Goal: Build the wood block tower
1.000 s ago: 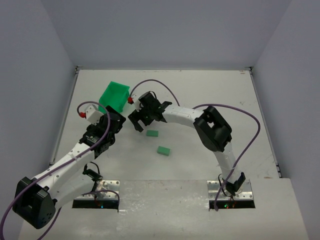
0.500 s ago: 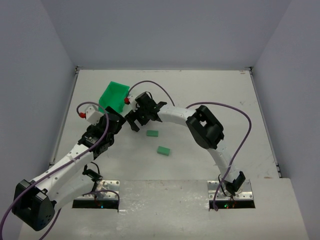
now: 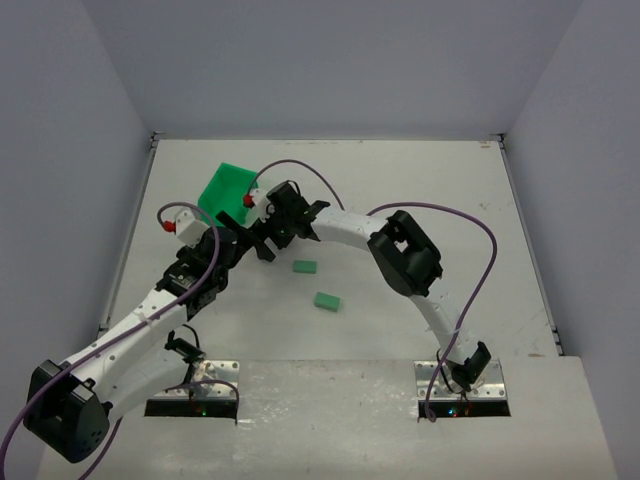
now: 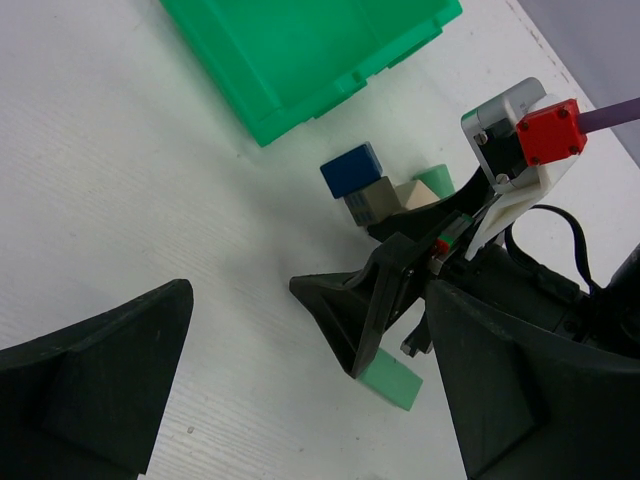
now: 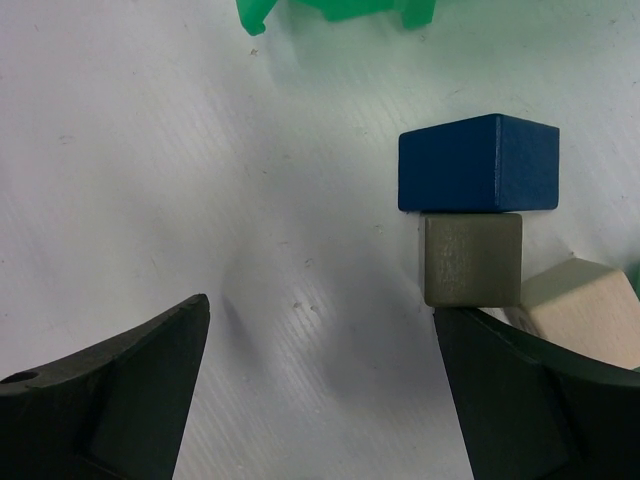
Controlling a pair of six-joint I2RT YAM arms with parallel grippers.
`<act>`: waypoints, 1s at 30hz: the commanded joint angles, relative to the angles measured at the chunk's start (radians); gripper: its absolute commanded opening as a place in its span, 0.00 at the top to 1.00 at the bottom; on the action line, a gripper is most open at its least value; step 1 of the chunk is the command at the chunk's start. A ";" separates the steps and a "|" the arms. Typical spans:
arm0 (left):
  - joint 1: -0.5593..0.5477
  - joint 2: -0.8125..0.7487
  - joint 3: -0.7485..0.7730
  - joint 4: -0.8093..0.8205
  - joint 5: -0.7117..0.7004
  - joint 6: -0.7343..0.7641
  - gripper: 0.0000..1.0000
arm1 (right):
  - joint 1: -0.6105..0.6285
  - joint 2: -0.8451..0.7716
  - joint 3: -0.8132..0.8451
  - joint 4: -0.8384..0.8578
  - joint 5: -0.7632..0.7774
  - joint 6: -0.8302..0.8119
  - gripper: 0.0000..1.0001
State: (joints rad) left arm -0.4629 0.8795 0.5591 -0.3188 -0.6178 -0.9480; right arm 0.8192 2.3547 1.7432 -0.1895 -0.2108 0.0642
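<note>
The white counter is shown with open surface running to its right edge, and a green bin is set near its far-left edge. The left end effector and right end effector are both held with fingers apart, nothing gripped. The wood block tower, seen as a blue block touching a grey one, is placed just beside the bin, with two loose green blocks lying nearer the bases.

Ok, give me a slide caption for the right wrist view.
Open right gripper beside a blue block, an olive block and a pale block.
</note>
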 commanded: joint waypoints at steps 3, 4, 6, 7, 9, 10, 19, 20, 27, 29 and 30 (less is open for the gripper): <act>0.001 0.027 0.014 0.047 0.004 0.028 0.00 | -0.006 -0.035 0.023 0.005 0.050 -0.040 0.04; 0.002 0.027 0.014 0.047 0.001 0.027 0.00 | -0.006 -0.033 0.029 0.000 0.081 -0.034 0.03; 0.001 0.028 0.013 0.043 -0.011 0.023 0.00 | -0.010 -0.029 0.042 -0.008 0.146 -0.013 0.01; 0.001 0.028 0.011 0.043 -0.015 0.021 0.00 | -0.015 -0.027 0.045 -0.008 0.169 0.002 0.01; 0.001 0.030 0.011 0.048 -0.015 0.021 0.00 | -0.022 -0.016 0.066 -0.010 0.167 0.025 0.01; 0.001 0.031 0.012 0.053 -0.011 0.023 0.00 | -0.026 -0.008 0.077 -0.011 0.159 0.030 0.01; 0.001 0.047 0.012 0.077 0.006 0.049 0.00 | -0.037 0.045 0.141 -0.002 0.095 -0.007 0.09; 0.001 0.049 0.012 0.079 0.007 0.049 0.00 | -0.038 0.046 0.144 -0.002 0.085 -0.006 0.16; 0.001 0.037 0.007 0.078 0.013 0.053 0.00 | -0.040 0.057 0.163 -0.001 0.029 -0.002 0.34; 0.001 0.033 0.004 0.080 0.010 0.053 0.00 | -0.040 0.059 0.163 0.003 0.026 0.003 0.37; 0.001 0.032 0.003 0.080 0.009 0.052 0.00 | -0.040 0.060 0.161 0.006 0.023 0.006 0.38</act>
State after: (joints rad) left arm -0.4629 0.9295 0.5591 -0.2804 -0.6053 -0.9052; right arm 0.7803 2.4137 1.8543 -0.2187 -0.1523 0.0715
